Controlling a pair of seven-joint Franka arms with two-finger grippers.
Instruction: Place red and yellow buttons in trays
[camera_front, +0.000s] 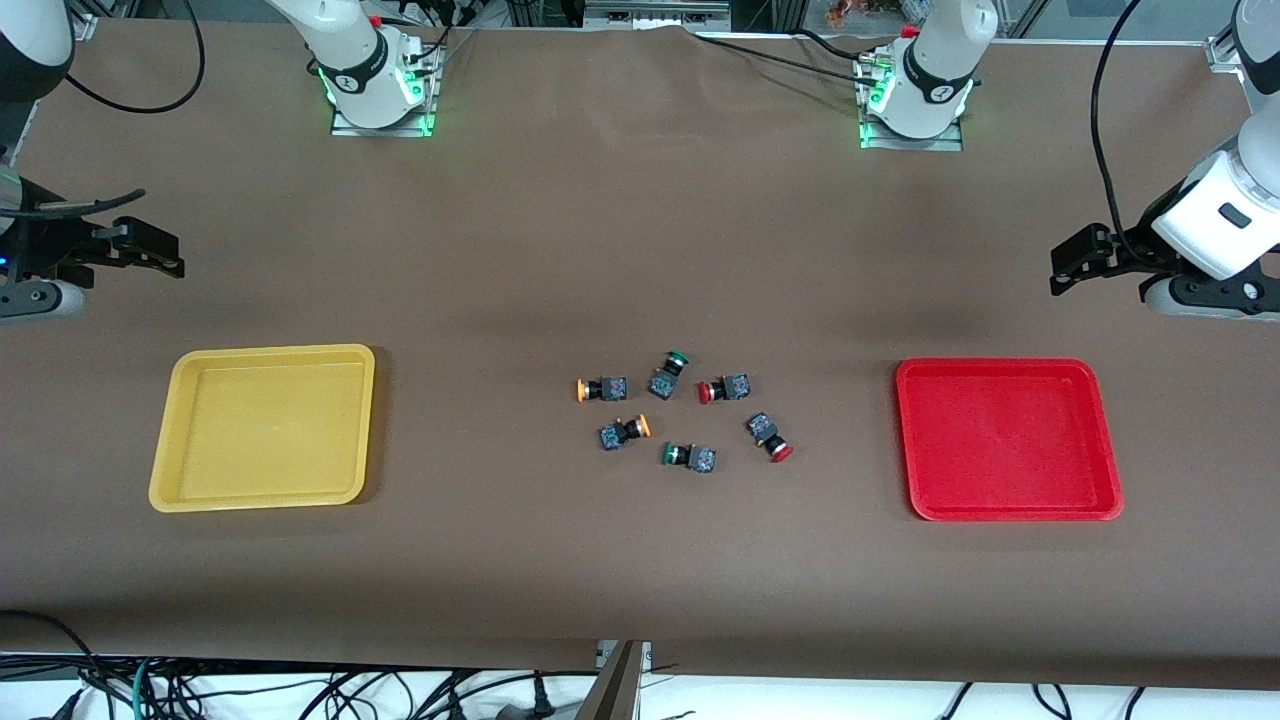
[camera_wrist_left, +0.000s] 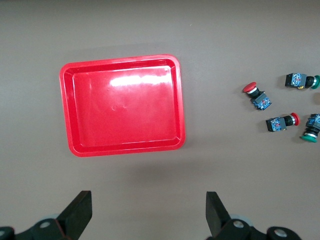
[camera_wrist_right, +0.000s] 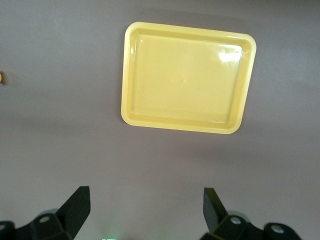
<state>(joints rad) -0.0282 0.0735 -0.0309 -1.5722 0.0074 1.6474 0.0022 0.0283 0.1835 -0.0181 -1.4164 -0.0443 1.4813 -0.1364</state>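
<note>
Both grippers, left and right, hang spread; red tray and yellow tray hold nothing.

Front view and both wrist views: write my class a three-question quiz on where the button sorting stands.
1. True or false: the shallow red plastic tray already holds a button.
2. How many push-button switches lie on the brown table, and in which cap colours?
3. Multiple choice: the left gripper and right gripper are A) both open, B) both shut, C) one of each.

Key:
1. False. It is empty, as is the shallow yellow plastic tray.
2. Six: two red-capped, two orange-yellow-capped, two green-capped.
3. A.
</note>
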